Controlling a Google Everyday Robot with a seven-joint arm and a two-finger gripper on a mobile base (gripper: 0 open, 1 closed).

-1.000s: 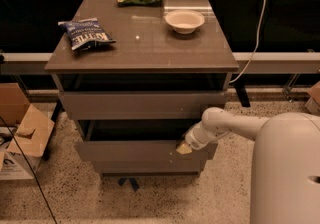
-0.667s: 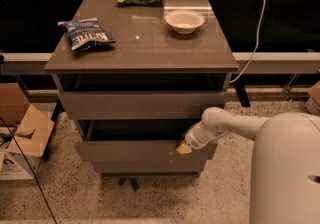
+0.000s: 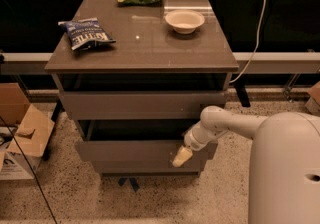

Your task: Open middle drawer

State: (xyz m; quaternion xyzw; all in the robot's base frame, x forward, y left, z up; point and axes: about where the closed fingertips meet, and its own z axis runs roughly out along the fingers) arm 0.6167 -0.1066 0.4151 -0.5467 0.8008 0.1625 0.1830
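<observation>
The gripper (image 3: pixel 182 156) sits at the right front edge of the middle drawer (image 3: pixel 125 150), probably to haul it outward. Whether its jaws are open or closed cannot be told.

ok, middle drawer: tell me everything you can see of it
The middle drawer is a flat, handleless grey-brown front, matte like laminate, second of three on the cabinet. It stands partly open and level, with a dark gap above the front; its inside is in shadow. It sits below the taller top drawer front and above the shorter bottom drawer front. The tool is at its front face near the right end, apparently touching it.
</observation>
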